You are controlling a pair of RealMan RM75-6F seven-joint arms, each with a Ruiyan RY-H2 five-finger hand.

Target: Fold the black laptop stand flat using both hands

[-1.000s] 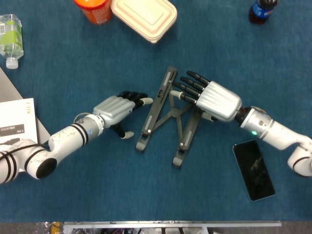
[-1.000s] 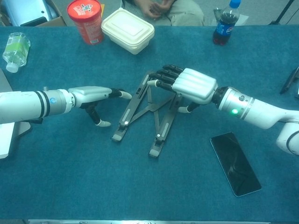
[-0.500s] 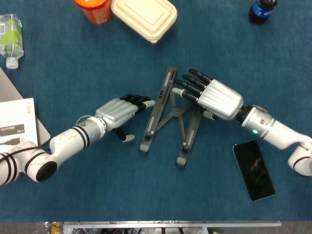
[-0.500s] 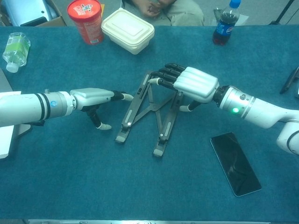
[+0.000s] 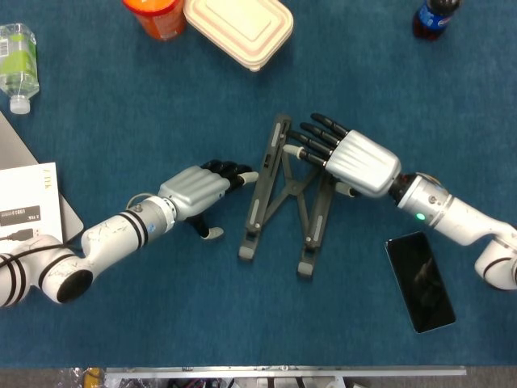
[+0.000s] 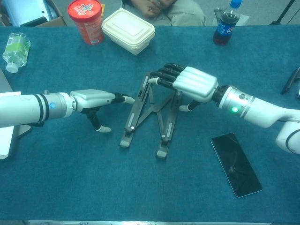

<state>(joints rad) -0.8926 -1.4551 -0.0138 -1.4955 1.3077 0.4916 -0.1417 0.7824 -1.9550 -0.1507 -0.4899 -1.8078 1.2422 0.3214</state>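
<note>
Our left hand (image 5: pixel 196 187), fingers extended together, presses its fingertips against the nine o'clock rail of the black hinged metal laptop stand (image 5: pixel 284 194); our right hand (image 5: pixel 355 160), fingers spread, rests over the rail at three o'clock, gripping nothing. Over the last second the stand has shifted slightly right at mid-table, its rails still about as far apart.

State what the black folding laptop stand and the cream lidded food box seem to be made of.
The black folding laptop stand looks like matte metal or hard plastic: thin, straight, rigid bars with dull sheen. The cream lidded food box looks like smooth moulded plastic, with rounded corners and a stepped lid.
</note>
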